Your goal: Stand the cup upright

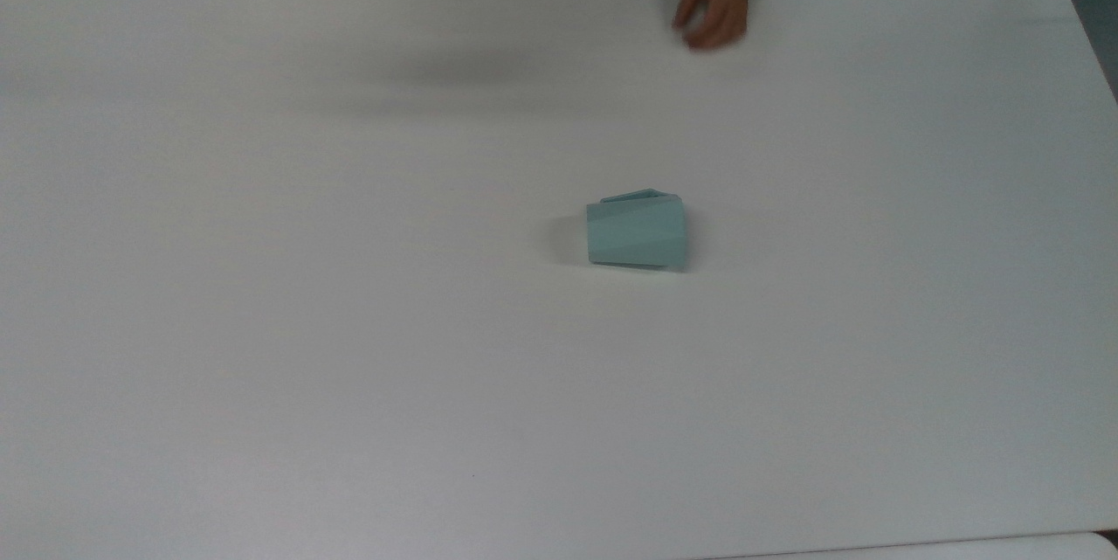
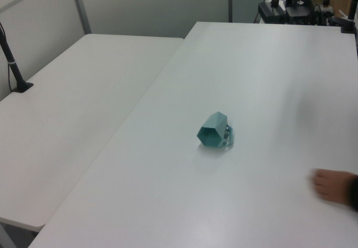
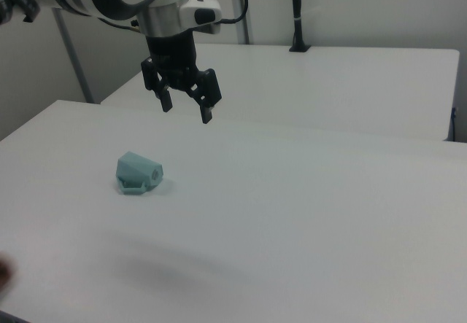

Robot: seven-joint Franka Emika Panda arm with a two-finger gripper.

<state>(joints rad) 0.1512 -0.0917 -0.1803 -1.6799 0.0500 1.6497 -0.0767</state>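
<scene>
The pale teal faceted cup (image 1: 638,233) lies on its side near the middle of the white table (image 1: 349,324). In the left view the cup (image 2: 214,131) shows a hexagonal end toward the camera, its angular handle resting on the table. In the right view the cup (image 3: 138,173) lies at the left, handle side down. My gripper (image 3: 187,108) hangs open in the air in the right view, above the table and up and to the right of the cup, with nothing between its fingers.
A person's hand (image 1: 714,8) in a dark sleeve moves over the table at the top view's upper edge; the hand (image 2: 330,185) is also at the left view's right edge. A second white table (image 2: 84,102) adjoins, carrying a black post (image 2: 14,63).
</scene>
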